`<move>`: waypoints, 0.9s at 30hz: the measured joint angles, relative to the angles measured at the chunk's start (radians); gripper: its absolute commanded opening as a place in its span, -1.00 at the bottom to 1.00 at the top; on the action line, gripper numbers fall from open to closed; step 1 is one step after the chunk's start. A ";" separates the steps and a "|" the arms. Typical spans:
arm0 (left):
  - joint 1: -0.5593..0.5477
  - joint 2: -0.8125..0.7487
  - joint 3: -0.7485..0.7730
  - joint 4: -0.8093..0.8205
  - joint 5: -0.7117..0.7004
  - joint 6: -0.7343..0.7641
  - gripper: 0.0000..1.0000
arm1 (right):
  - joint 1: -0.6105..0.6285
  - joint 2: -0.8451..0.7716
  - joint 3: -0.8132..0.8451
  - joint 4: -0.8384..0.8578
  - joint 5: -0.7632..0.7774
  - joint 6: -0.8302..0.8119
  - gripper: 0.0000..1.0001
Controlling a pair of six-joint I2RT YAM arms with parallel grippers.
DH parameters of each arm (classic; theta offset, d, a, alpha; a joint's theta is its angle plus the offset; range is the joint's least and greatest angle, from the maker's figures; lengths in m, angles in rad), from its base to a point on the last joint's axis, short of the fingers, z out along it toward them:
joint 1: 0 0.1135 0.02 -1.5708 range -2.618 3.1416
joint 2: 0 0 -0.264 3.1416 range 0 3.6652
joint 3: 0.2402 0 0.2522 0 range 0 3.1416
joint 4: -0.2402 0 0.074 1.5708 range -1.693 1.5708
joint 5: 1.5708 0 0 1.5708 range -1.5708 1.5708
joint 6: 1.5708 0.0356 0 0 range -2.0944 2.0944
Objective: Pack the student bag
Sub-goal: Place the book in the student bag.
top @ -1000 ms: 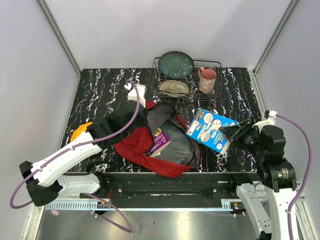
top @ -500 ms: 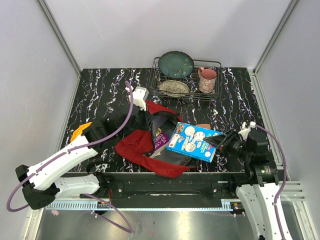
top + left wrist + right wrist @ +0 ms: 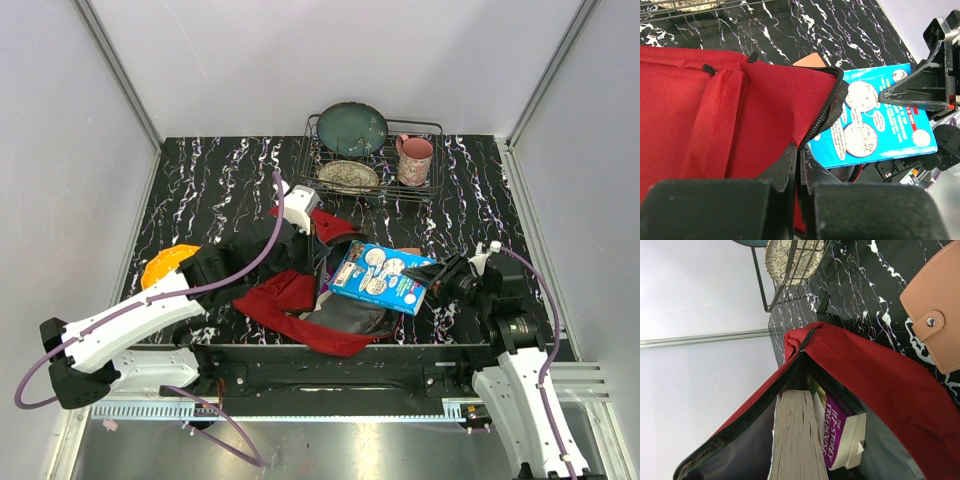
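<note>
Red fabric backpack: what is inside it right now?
A purple-spined paperback book lies inside the red fabric backpack. The blue picture book covers much of the opening, so anything deeper is hidden.

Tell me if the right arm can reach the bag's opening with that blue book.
Probably yes: left gripper holds the student bag's rim up, its mouth gaping right ahead of the blue book.

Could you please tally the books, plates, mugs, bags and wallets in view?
Books: 2 (blue book, purple book)
Plates: 2 (teal plate, patterned plate)
Mugs: 1 (pink mug)
Bags: 1 (red backpack)
Wallets: 1 (tan wallet)
Total: 7
</note>
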 measured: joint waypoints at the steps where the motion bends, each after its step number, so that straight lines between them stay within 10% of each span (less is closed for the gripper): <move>1: -0.002 0.000 0.000 0.001 0.000 -0.002 -1.00 | 0.000 0.009 -0.001 0.006 0.000 0.000 -1.00; 27: -0.024 0.033 0.000 0.016 -0.003 -0.017 -1.00 | 0.060 0.176 -0.032 0.093 0.066 0.001 -1.00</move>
